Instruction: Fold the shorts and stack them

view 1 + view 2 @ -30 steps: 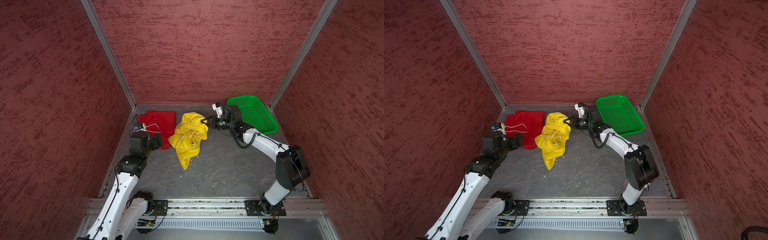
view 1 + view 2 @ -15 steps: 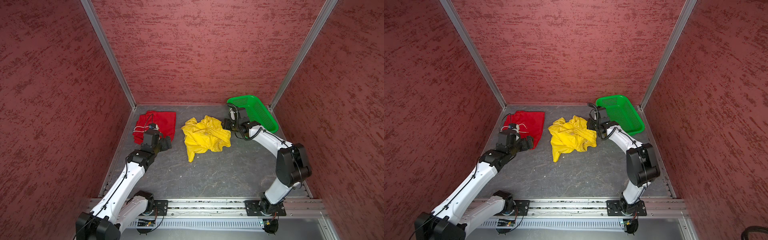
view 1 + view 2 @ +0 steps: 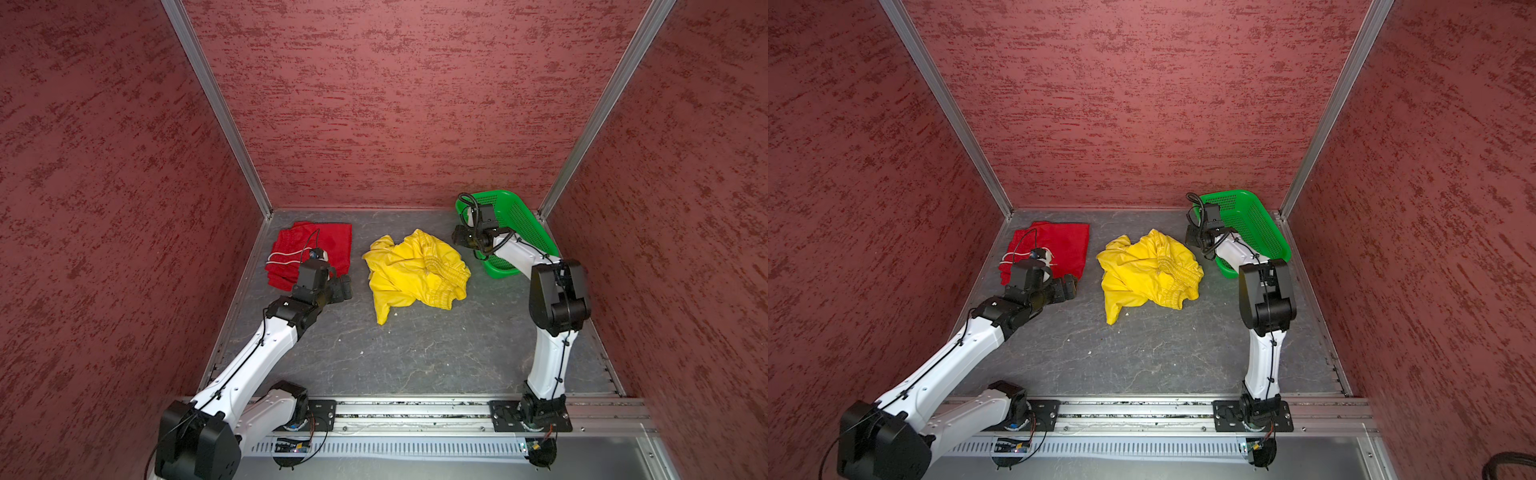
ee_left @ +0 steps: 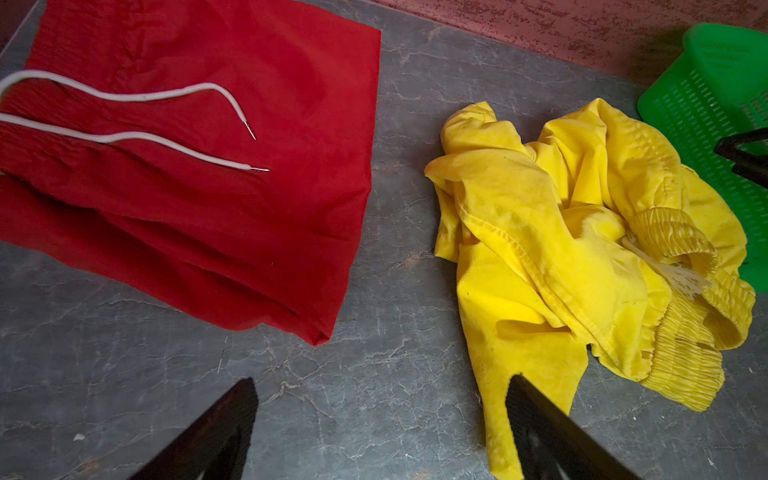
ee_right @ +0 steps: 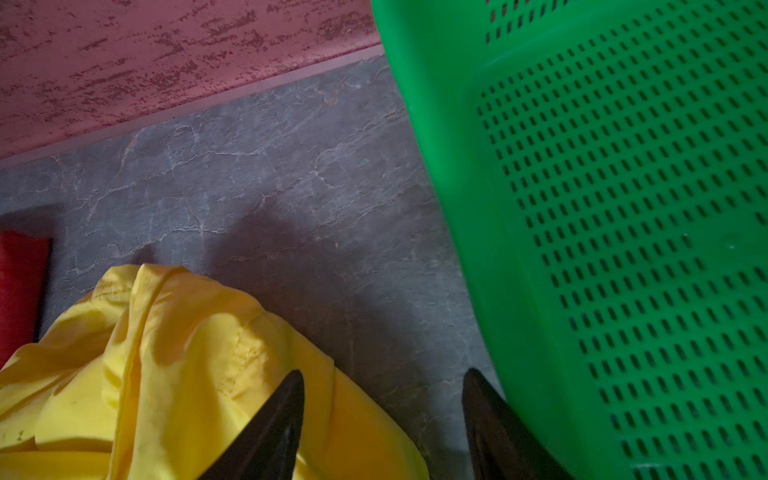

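The red shorts (image 3: 328, 243) (image 3: 1061, 243) lie folded flat at the back left, with the white drawstring (image 4: 124, 97) loose on top. In the middle, the yellow shorts (image 3: 415, 270) (image 3: 1150, 270) sit in a crumpled heap, elastic waistband (image 4: 673, 237) showing. My left gripper (image 3: 347, 286) (image 4: 381, 378) hovers open over bare floor between the two pairs, holding nothing. My right gripper (image 3: 457, 239) (image 5: 383, 370) is open and empty at the yellow shorts' (image 5: 166, 374) far right edge, beside the basket.
A green perforated basket (image 3: 519, 224) (image 3: 1254, 224) (image 5: 623, 208) stands tilted in the back right corner, close against my right wrist. Red walls enclose the grey floor (image 3: 415, 353) on three sides. A metal rail (image 3: 415, 409) runs along the front.
My right gripper opened and let go of the yellow shorts after dragging them right; they now lie spread wider. The right arm drew back toward the basket. The left arm shifted slightly right and down.
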Motion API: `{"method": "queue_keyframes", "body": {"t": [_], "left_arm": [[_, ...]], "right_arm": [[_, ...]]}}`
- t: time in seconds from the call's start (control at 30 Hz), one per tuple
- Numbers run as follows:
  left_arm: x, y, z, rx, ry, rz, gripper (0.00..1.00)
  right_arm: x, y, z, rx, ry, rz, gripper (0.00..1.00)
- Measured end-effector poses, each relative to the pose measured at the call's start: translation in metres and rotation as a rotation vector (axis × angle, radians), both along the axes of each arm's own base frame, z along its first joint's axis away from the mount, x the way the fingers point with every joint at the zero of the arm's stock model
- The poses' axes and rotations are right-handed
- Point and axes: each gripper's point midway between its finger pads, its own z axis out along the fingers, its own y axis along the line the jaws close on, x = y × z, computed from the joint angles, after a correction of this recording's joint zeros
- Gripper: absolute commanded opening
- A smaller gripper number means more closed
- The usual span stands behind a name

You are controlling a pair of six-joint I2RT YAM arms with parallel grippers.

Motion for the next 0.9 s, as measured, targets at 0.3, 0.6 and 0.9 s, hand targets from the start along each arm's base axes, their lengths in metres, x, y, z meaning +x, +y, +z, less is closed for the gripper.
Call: {"method": "queue_keyframes", "body": {"t": [0.3,0.6,0.9], "left_arm": [[0.004,-0.036,-0.012,-0.041,0.024,-0.109,0.94],[-0.007,-0.078,-0.048,-0.091,0.153,-0.203,0.92],[-0.038,-0.12,-0.098,-0.061,0.314,-0.293,0.91]], "right_arm": [[0.024,-0.013,0.016,0.04,-0.071,-0.019,0.66],[-0.073,0.005,0.067,0.199,-0.156,0.057,0.64],[-0.197,0.033,0.027,0.392,-0.043,0.127,0.62]]}}
